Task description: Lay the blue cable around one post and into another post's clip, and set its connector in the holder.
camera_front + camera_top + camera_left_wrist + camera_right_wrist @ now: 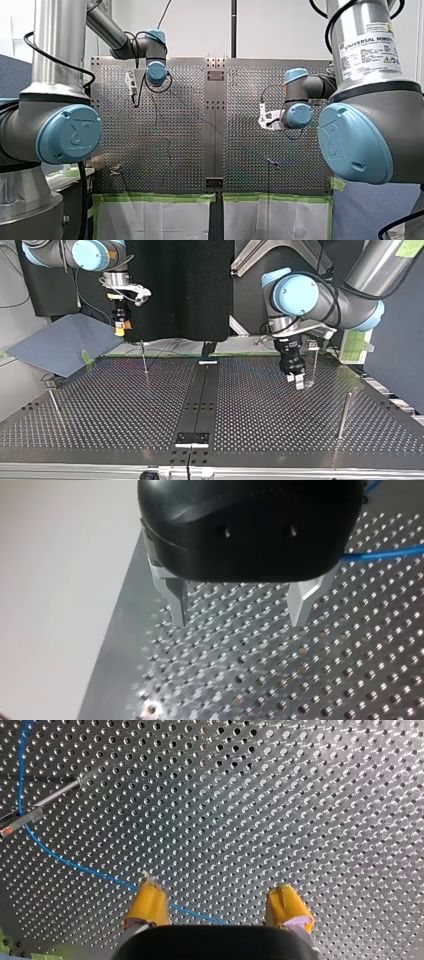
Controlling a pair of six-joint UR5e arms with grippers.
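blue cable (75, 865) beneath right gripper (216, 890), jaws apart

The left arm's black, round-bodied gripper (239, 622) hangs over the silvery perforated metal table (300, 680). Its two bare metal fingers (177, 605) are spread well apart, with only the table's holes showing between them. A thin blue cable (385, 555) runs out from beside the gripper's body, close over the table. Past the table's straight edge lies a plain pale surface (60, 605).
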